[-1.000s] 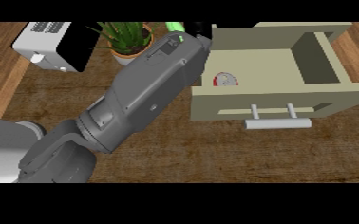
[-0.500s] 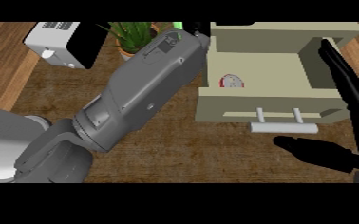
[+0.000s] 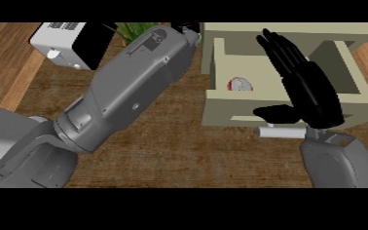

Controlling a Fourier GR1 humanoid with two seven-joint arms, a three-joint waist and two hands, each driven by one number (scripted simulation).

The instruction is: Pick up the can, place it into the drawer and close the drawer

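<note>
The can (image 3: 239, 84) lies inside the open beige drawer (image 3: 224, 108), against its front wall, with its red and white end showing. My right hand (image 3: 305, 85) is open above the drawer's middle, fingers straight and pointing away from me, thumb stretched left over the front wall. It hides part of the drawer's inside and the right part of the white handle (image 3: 280, 133). My left forearm (image 3: 133, 85) rises from the lower left towards the drawer's back left corner. Only a dark bit of the left hand (image 3: 188, 28) shows there.
A white appliance (image 3: 61, 44) with a black side stands at the back left of the wooden counter (image 3: 179, 151). A green plant (image 3: 135, 29) sits behind the left forearm. The drawer's walls rise around the can.
My right hand has come in from the right edge and now spreads over the drawer and its front. The left forearm has shifted a little leftward. The can stays in the drawer.
</note>
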